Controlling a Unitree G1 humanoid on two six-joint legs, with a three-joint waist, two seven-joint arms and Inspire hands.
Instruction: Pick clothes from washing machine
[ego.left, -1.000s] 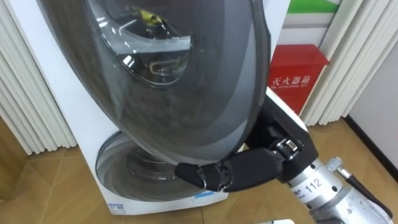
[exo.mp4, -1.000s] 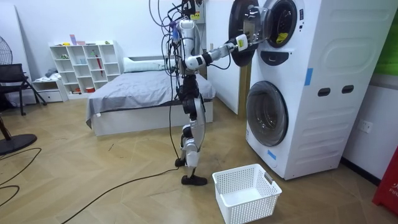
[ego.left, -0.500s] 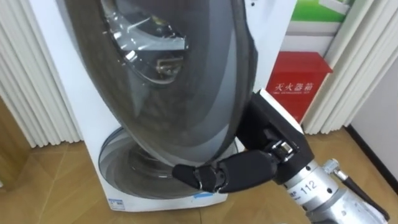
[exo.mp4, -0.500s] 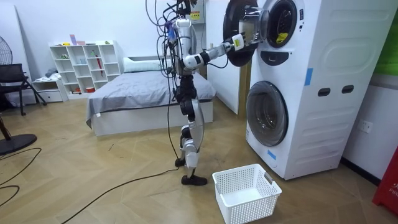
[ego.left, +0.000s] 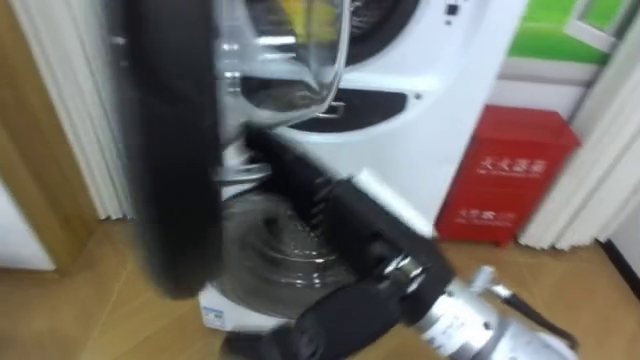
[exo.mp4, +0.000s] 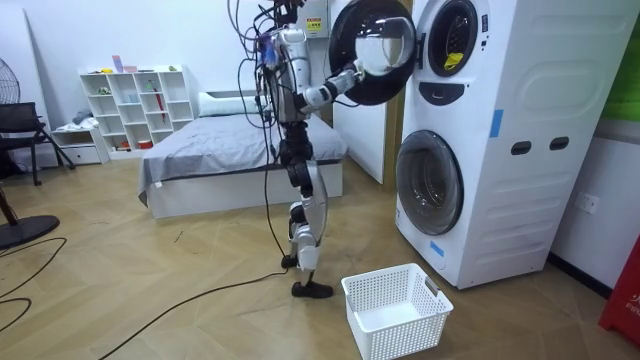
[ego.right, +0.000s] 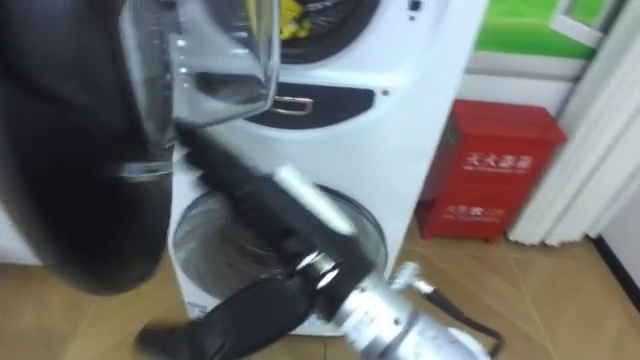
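Robot hand (ego.left: 325, 322) hovering just beside open door (ego.left: 180, 150), grasping nothing. Likely finishing door-opening step. Yellow clothes (ego.right: 296, 20) sitting inside upper drum (ego.left: 385, 15). Next: reaching into drum, grabbing clothes.

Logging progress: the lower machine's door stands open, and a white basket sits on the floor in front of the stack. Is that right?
Not the lower one. The room view shows the upper machine's door standing open, while the lower machine's door is shut. The white basket does sit on the floor in front of the stack.
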